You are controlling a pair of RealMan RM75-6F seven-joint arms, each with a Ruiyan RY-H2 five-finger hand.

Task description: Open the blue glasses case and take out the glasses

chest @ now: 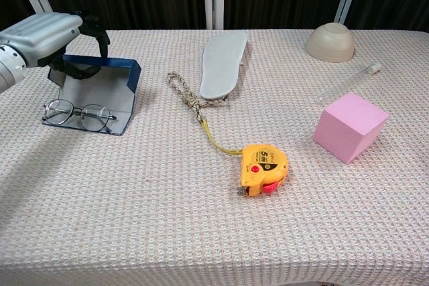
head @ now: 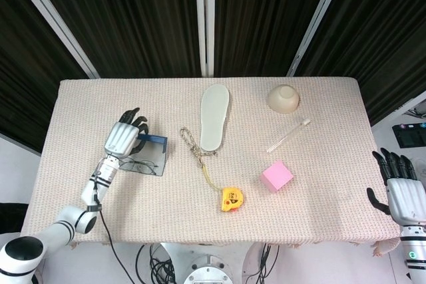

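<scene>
1. The blue glasses case (chest: 100,92) is open on the left side of the table (chest: 201,232), its far edge held up.
2. The glasses (chest: 79,114) are resting on the near part of the open case, lenses toward the near edge, touching nothing but the case.
3. The left hand (chest: 47,35) is holding the far edge of the case, its dark fingers (chest: 94,31) curling over it.
4. In the head view the left hand (head: 123,138) is covering the far left part of the case (head: 152,154), with the glasses (head: 133,164) showing just near of it.
5. The right hand (head: 399,187) is hanging off the table's right edge, well apart from everything, fingers spread and holding nothing.
6. A grey shoe insole (chest: 224,61) is lying at the far middle, with a rope (chest: 188,98) just beside it on the left.
7. A yellow tape measure (chest: 265,165) is sitting near the middle, its strap running toward the rope.
8. A pink cube (chest: 350,125) is sitting to the right, a clear tube (chest: 348,82) beyond it, and an upturned bowl (chest: 330,41) at the far right.
</scene>
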